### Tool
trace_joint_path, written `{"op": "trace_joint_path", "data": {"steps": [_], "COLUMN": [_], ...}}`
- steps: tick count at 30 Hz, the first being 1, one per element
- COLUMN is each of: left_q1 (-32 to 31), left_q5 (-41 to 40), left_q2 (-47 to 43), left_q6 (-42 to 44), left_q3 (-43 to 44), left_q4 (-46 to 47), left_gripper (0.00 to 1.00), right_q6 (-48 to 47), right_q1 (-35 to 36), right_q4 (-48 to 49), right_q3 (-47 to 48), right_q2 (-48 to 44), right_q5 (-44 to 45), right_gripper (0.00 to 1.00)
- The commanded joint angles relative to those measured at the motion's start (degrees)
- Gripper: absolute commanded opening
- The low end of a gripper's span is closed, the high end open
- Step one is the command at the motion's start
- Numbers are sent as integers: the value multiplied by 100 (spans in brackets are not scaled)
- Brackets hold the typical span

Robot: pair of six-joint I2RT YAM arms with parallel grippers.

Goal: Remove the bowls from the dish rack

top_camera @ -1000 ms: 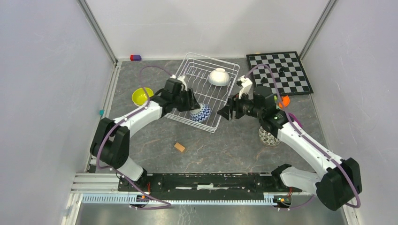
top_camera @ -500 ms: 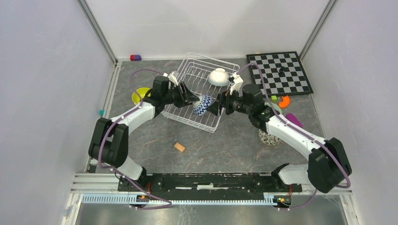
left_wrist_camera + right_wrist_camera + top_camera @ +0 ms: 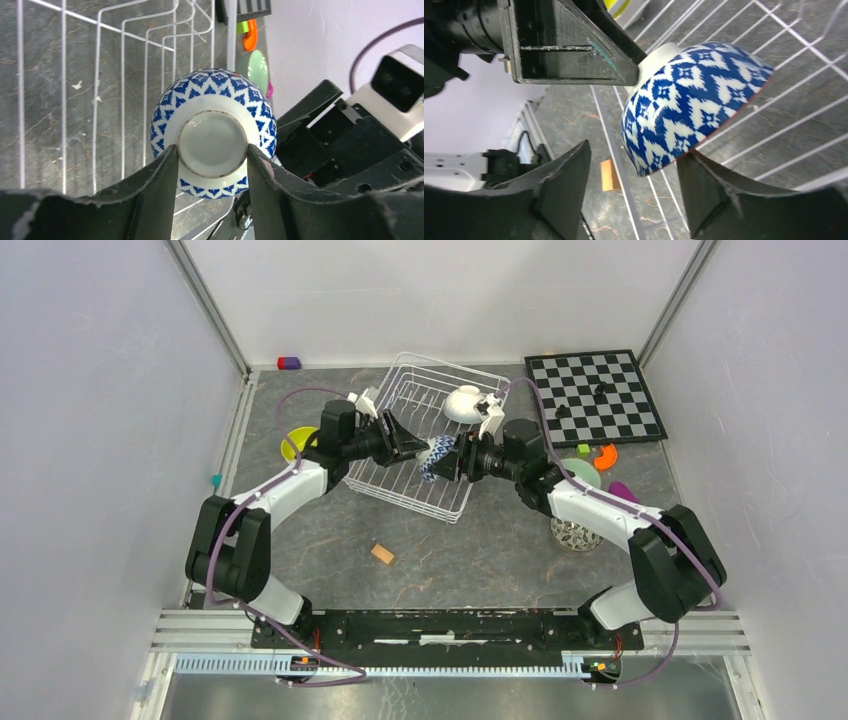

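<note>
Unloading seems partway: my left fingers (image 3: 150, 185) clamp the blue bowl (image 3: 212, 135) over the rack (image 3: 410, 400), my right fingers (image 3: 559, 185) gape around its rim, a white bowl (image 3: 466, 403) lies inside, a yellow bowl (image 3: 293, 445) on the bench (image 3: 480, 550).

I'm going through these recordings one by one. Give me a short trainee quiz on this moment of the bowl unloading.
1. True or false: the left gripper clamps the blue-and-white bowl by its foot.
2. Multiple choice: apart from that bowl, what colour is the bowl in the dish rack? A white; B yellow-green; C pale green.
3. Fill in: the right gripper has its jaws ___ either side of the blue-and-white bowl's rim.

Key:
1. True.
2. A, the white bowl at the rack's far end.
3. open.
</note>
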Motion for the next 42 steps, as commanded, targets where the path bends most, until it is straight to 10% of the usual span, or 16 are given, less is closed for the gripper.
{"op": "trace_joint_path", "data": {"steps": [1, 5, 8, 12, 24, 34, 42], "left_q1": [21, 18, 20, 33, 24, 22, 20], "left_q5": [531, 656, 654, 440, -795, -894, -917], "left_q2": [-334, -390, -498, -788, -1896, -1886, -1864], "left_q6": [-588, -741, -691, -531, 446, 488, 464], "left_q3": [-68, -162, -232, -347, -387, -263, -255], "left_q4": [838, 1034, 1049, 884, -612, -781, -783], "left_gripper": [26, 28, 48, 66, 73, 73, 73], "right_q6": [396, 474, 409, 8, -2639, -1609, -796], "right_q1": [29, 32, 33, 34, 34, 34, -71], "right_q4": [994, 1200, 1153, 692, -2935, -4411, -6960], "right_q3": [61, -28, -61, 5, 930, -252, 606], "right_q2": [74, -13, -111, -419, -2080, -3484, -2489], "right_q5": [-477, -459, -458, -370, 2049, 5317, 5290], "right_gripper": [63, 23, 0, 0, 2, 0, 0]}}
